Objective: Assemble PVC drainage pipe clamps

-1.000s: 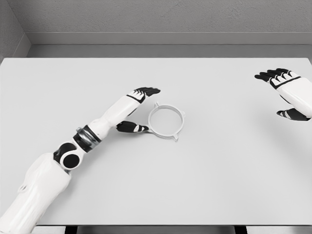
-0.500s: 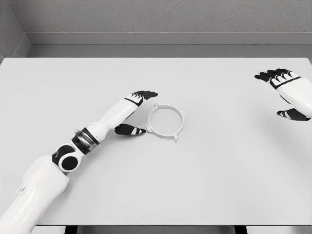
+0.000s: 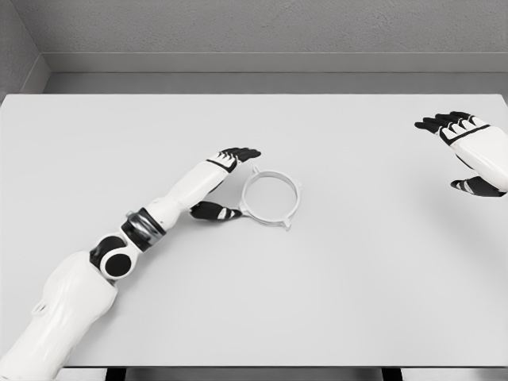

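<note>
Just left of the white pipe clamp ring (image 3: 271, 198), the black fingers (image 3: 240, 153) of the left hand (image 3: 220, 181) are held out straight and spread wide from the thumb (image 3: 213, 210), with nothing grasped between them. The fingertips are seen near the ring's upper left edge and the thumb tip just beside its lower left edge; whether either touches the ring cannot be told, since white plastic blends into the white table (image 3: 357, 278). The ring lies flat, with small lugs projecting from its rim, their detail too fine to be made out. Behind the fingers, the white forearm is seen running down to the picture's lower left corner, where the upper arm is cut off. Well to the right of the ring, the right hand (image 3: 468, 151) is seen with fingers extended and thumb apart, holding nothing; its wrist is cut off by the right edge.
</note>
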